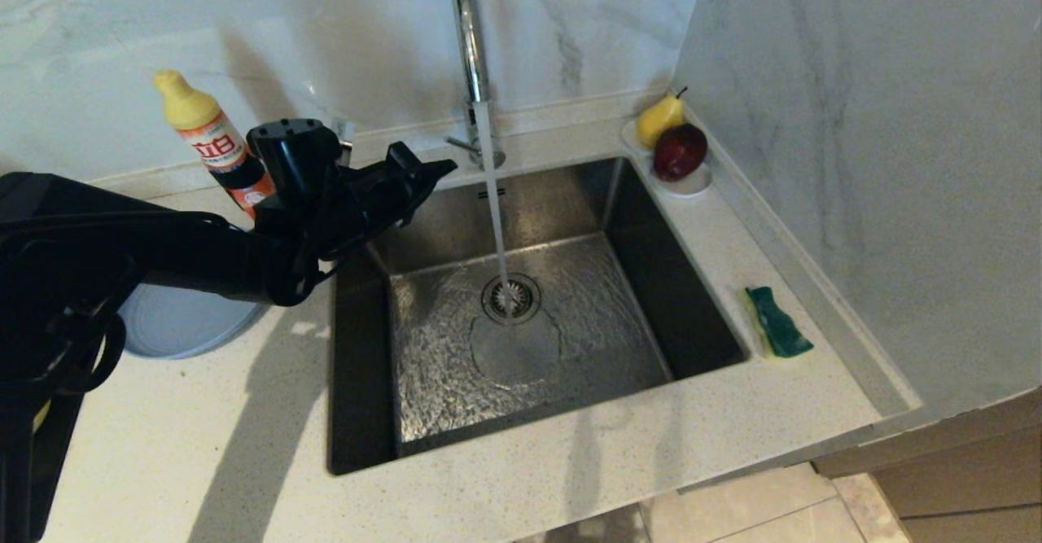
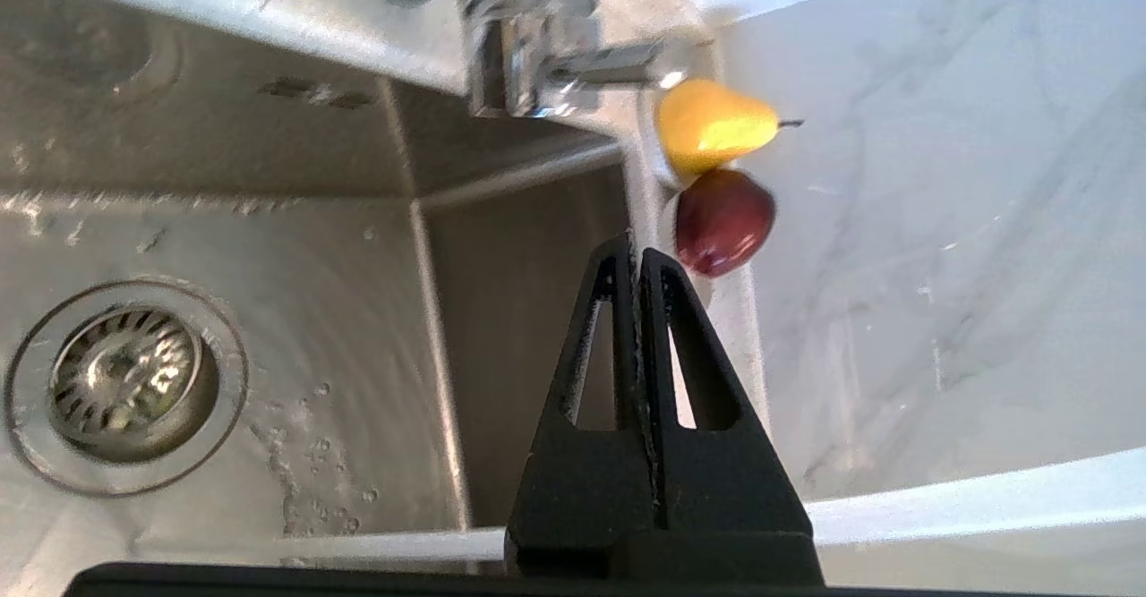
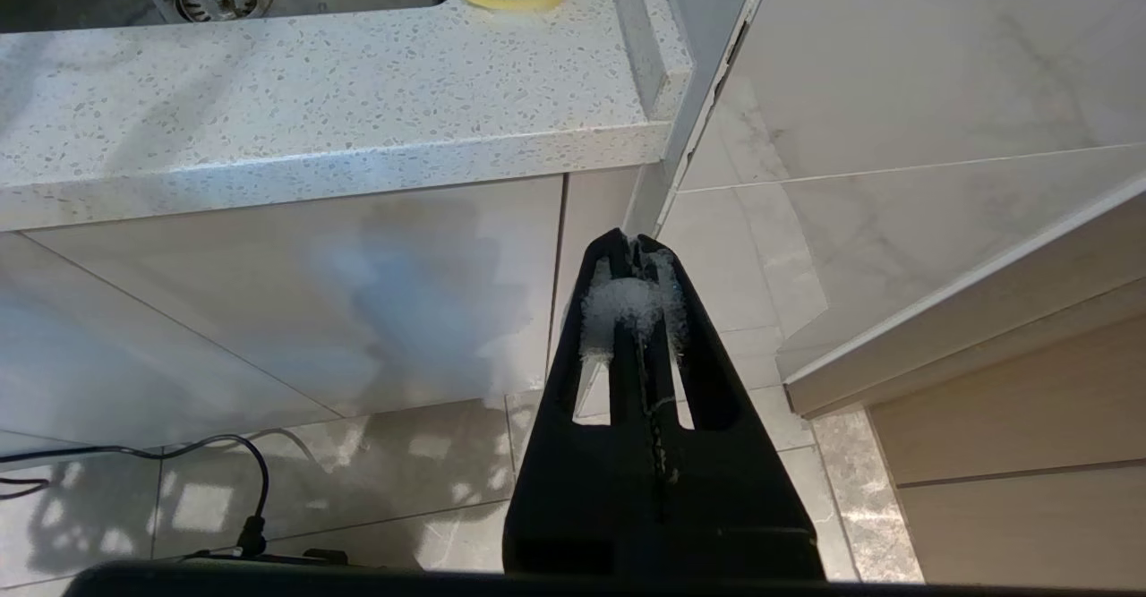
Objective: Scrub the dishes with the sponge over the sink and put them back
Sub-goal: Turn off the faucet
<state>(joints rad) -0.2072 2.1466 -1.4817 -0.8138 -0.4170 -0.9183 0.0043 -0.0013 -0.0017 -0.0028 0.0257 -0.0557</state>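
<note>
Head view looks down on a square steel sink point(image 1: 529, 323) set in a pale speckled counter, with water running from the tall chrome tap point(image 1: 472, 46) onto the round drain strainer point(image 1: 510, 298). At the sink's back left corner, the left gripper point(image 1: 431, 170) hangs above the rim with its fingers pressed together and nothing between them; the left wrist view shows those fingers closed, pointing toward the far corner where a yellow pear point(image 2: 712, 123) and a dark red apple point(image 2: 723, 219) sit on a small white saucer. The sponge point(image 1: 777, 321), green scouring side up over a yellow layer, lies on the counter just beside the sink's right edge, untouched. Of the dishes, only the grey-blue plate point(image 1: 183, 323) shows, lying on the counter left of the sink and half hidden under the left arm; the two bowls are not visible. A detergent bottle point(image 1: 213, 140) with a yellow cap stands behind the arm. The right gripper point(image 3: 634, 243) is parked low in front of the cabinet, fingers together and empty, with white foam clinging near the tips. No dish is over the sink, so this reads as a moment between steps. Next move probably calls for moving the closed left gripper to the tap's lever to turn the water down or off
</note>
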